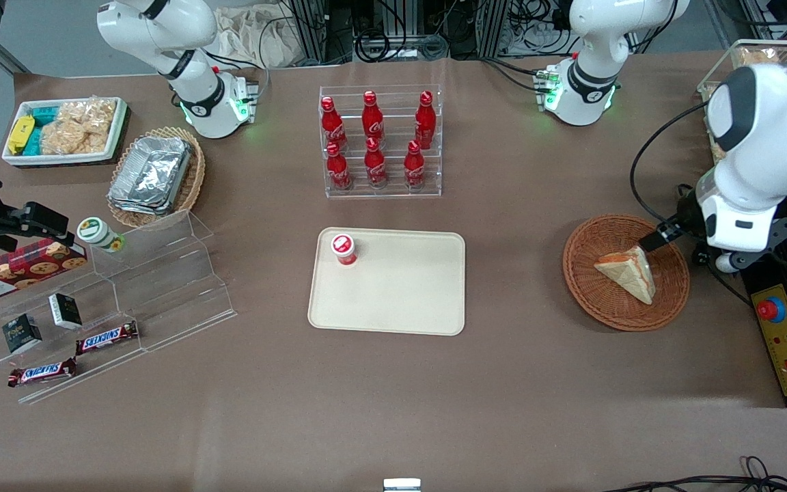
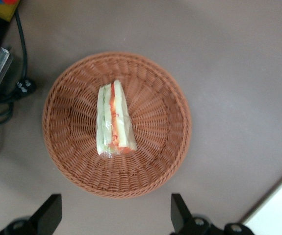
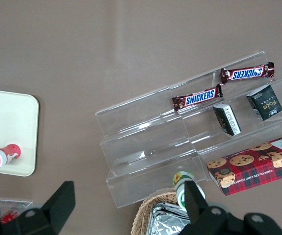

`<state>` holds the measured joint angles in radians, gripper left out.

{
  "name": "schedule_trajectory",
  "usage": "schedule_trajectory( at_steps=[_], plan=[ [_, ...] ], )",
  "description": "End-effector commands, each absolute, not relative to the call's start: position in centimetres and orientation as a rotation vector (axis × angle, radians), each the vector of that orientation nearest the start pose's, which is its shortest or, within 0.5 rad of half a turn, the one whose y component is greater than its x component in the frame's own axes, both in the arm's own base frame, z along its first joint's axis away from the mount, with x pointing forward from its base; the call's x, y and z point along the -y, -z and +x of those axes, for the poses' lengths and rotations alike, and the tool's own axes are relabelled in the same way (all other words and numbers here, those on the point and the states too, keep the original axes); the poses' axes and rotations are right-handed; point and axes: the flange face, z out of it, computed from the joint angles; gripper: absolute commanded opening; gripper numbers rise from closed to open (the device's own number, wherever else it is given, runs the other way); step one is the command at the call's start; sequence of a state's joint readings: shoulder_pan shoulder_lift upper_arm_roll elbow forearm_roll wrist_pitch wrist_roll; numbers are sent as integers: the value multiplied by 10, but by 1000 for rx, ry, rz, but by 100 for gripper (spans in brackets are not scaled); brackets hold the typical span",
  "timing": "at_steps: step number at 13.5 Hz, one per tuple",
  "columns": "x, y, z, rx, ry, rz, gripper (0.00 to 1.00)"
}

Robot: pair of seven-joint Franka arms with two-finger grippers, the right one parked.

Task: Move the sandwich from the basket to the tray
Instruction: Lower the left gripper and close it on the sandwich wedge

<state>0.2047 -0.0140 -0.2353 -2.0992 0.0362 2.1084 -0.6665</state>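
Front view: your sandwich (image 1: 628,271) lies in the basket (image 1: 595,301) toward the working arm's end of the table (image 1: 393,396), wrapped, filling edge facing the arm. Your gripper (image 1: 660,239) hangs over the basket rim, high above the sandwich; only one dark fingertip shows, the rest is hidden by the white arm. The tray (image 1: 400,294) sits mid-table, well apart from the basket, bare table between them. A red-capped cup (image 1: 343,248) stands in one tray corner; the rest of the tray is bare. A rack of red bottles (image 1: 374,140) stands farther from the camera than the tray. A control box (image 1: 786,342) lies beside the basket at the table edge.

Left wrist view: you look straight down on the basket (image 2: 72,147) with the sandwich (image 2: 114,120) near its middle, filling stripe up. Both fingers (image 2: 50,213) are spread wide, holding nothing, above the table just outside the basket rim. A tray corner (image 2: 278,210) shows nearby. A black cable (image 2: 20,54) runs beside the basket.

Right wrist view: tray (image 3: 13,122) with the cup (image 3: 1,155) tipped in perspective, clear stepped stand (image 3: 150,142), Snickers bars (image 3: 194,98), cookie box (image 3: 253,166).
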Motion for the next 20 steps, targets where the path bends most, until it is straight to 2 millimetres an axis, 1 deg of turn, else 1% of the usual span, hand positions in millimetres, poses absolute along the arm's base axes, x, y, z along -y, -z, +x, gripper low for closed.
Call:
schedule_trajectory(
  at_steps=[1,2,4,6,7,8,9,12,13,14,16,17,18,19,20],
  plan=[
    [-10,-378,535,1136,106,-2937,100],
    [-12,-359,540,1214,102,-2918,100],
    [-12,-328,548,1356,108,-2875,100],
    [-13,-300,544,1397,108,-2868,100],
    [-15,-288,541,1403,102,-2868,100],
    [-24,-279,541,1432,94,-2855,100],
    [-29,-272,541,1446,77,-2847,100],
    [-30,-242,542,1453,59,-2855,99],
    [-30,-241,543,1457,59,-2855,70],
    [-30,-242,543,1456,63,-2856,28],
    [-27,-249,543,1475,71,-2840,9],
    [-24,-260,543,1469,72,-2836,0],
    [-24,-268,547,1483,37,-2816,0],
    [-24,-282,553,1479,2,-2801,0],
    [-22,-306,563,1463,-14,-2797,0]
  ],
)
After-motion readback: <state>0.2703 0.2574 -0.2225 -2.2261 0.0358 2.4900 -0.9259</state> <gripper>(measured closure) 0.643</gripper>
